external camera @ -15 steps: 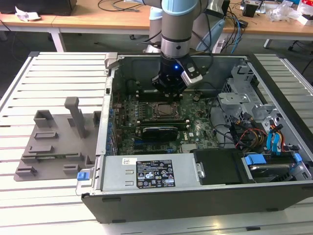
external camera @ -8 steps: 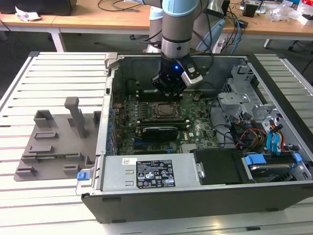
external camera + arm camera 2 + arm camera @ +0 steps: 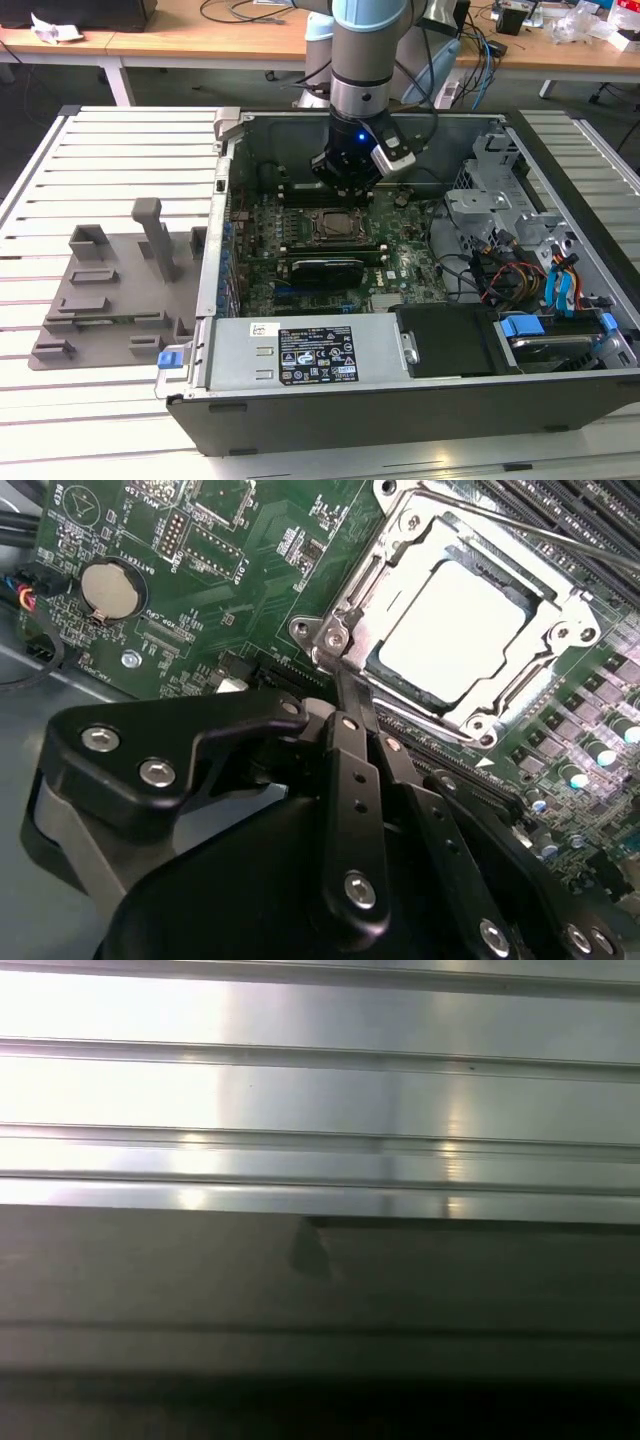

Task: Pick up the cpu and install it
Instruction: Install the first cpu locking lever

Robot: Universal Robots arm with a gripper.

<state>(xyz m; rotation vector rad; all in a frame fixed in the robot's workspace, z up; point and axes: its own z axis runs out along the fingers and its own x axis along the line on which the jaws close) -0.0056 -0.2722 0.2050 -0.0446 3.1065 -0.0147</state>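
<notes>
The gripper [image 3: 345, 680] had its fingers [image 3: 355, 780] pressed together and held nothing. Its tip stood at the corner of the socket frame [image 3: 400, 540] on the motherboard [image 3: 200, 540]. The cpu [image 3: 455, 620] lay flat inside this frame, just beyond the fingertips. In the exterior view the gripper [image 3: 345, 185] hung just above the socket inside the open computer case [image 3: 400, 400].

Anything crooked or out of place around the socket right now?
Nothing stands out. In the second wrist view the cpu lies flat and square inside the socket frame, its edges parallel to the frame. The gripper sits just beside the frame's corner, on the motherboard side.
</notes>
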